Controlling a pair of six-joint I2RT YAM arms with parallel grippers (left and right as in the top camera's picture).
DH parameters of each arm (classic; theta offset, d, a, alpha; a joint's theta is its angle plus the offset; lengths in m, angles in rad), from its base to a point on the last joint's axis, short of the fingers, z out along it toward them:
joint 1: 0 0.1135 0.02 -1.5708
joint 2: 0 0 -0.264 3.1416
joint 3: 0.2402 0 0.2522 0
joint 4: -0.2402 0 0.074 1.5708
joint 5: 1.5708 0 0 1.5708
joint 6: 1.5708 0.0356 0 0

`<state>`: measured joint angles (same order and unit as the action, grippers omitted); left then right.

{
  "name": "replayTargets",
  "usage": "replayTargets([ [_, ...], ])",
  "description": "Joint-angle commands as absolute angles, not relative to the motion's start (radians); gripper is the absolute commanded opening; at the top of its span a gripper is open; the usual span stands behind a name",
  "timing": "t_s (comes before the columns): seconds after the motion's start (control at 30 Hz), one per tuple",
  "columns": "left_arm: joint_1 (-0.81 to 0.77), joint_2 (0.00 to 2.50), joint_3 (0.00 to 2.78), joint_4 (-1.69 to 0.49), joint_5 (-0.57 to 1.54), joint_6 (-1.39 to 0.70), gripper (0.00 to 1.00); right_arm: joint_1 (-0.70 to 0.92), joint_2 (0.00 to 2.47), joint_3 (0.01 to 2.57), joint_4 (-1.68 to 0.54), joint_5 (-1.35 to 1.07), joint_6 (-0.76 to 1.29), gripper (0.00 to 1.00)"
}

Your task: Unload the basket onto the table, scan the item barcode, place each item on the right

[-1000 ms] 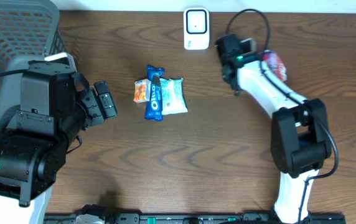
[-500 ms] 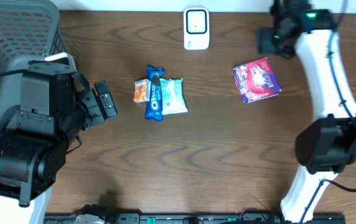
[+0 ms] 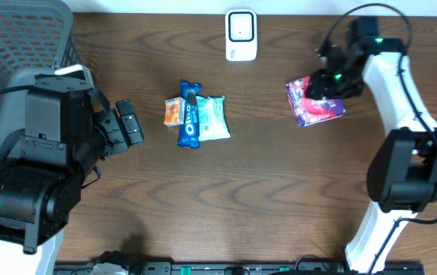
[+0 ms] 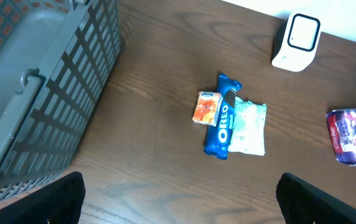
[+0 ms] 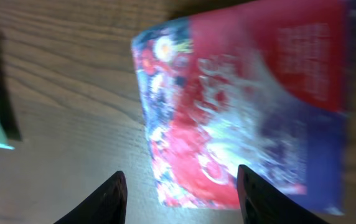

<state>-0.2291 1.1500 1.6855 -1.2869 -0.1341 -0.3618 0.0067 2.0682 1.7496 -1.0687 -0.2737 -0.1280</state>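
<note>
Packet (image 3: pixel 318 101): a red and purple snack bag, laid flat on the right side of the table (image 3: pixel 280 191), in its far half.
Scanner (image 3: pixel 241 34): a small white box, stood at the far edge near the middle, well apart from the Packet and to its left.
Right gripper (image 3: pixel 331 76): hung over the far left part of the Packet. Its fingers (image 5: pixel 112 196) are spread, and nothing is seen pinched between them.
Left gripper (image 3: pixel 129 126): spread wide over bare wood on the left, with nothing held.
Cookie pack (image 3: pixel 191 114): blue, laid in the middle of the table between a small orange pouch (image 3: pixel 173 111) and a pale wrapper (image 3: pixel 215 118).
Basket (image 3: pixel 20 38): grey mesh, set in the far left corner.
</note>
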Motion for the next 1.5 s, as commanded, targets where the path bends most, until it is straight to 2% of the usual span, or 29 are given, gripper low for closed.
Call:
replayTargets([
  [0.0,-0.224,1.150,1.686,-1.291,-0.146,-0.349,0.98,0.093,2.072,1.703,-1.026,-0.141,-0.108,0.53],
  [0.13,-0.224,1.150,1.686,-1.290,-0.146,-0.349,0.98,0.185,2.073,1.675,-0.984,0.102,-0.030,0.57],
  [0.17,-0.224,1.150,1.686,-1.291,-0.146,-0.349,0.98,0.224,2.074,1.665,-0.970,0.235,0.035,0.59],
  [0.23,-0.224,1.150,1.686,-1.290,-0.146,-0.349,0.98,0.253,2.074,1.643,-0.952,0.342,0.075,0.59],
  [0.4,-0.224,1.150,1.686,-1.291,-0.146,-0.349,0.98,0.279,2.075,1.549,-0.866,0.357,0.078,0.59],
  [0.57,-0.224,1.150,1.686,-1.291,-0.146,-0.349,0.98,0.288,2.075,1.426,-0.734,0.369,0.083,0.55],
  [0.63,-0.224,1.150,1.686,-1.291,-0.146,-0.349,0.98,0.285,2.075,1.398,-0.691,0.369,0.091,0.49],
  [0.67,-0.224,1.150,1.686,-1.291,-0.146,-0.349,0.98,0.280,2.075,1.393,-0.677,0.368,0.099,0.26],
  [0.7,-0.224,1.150,1.686,-1.291,-0.146,-0.349,0.98,0.277,2.075,1.393,-0.672,0.365,0.101,0.11],
  [0.73,-0.224,1.150,1.686,-1.291,-0.146,-0.349,0.98,0.276,2.075,1.394,-0.669,0.358,0.101,0.01],
  [0.87,-0.224,1.150,1.686,-1.291,-0.146,-0.349,0.98,0.261,2.074,1.438,-0.693,0.288,0.101,0.01],
  [0.93,-0.224,1.150,1.686,-1.291,-0.146,-0.349,0.98,0.241,2.074,1.502,-0.755,0.202,0.102,0.01],
  [1.03,-0.224,1.150,1.686,-1.291,-0.146,-0.349,0.98,0.152,2.074,1.684,-0.895,-0.138,0.089,0.01],
  [1.17,-0.224,1.150,1.686,-1.291,-0.146,-0.349,0.98,0.025,2.074,1.807,-0.977,-0.548,0.052,0.01],
  [1.33,-0.224,1.150,1.686,-1.291,-0.146,-0.349,0.98,-0.133,2.080,1.810,-1.006,-0.953,0.025,0.01],
  [1.47,-0.224,1.150,1.686,-1.291,-0.146,-0.349,0.98,-0.218,2.097,1.739,-0.975,-1.147,0.025,0.01],
])
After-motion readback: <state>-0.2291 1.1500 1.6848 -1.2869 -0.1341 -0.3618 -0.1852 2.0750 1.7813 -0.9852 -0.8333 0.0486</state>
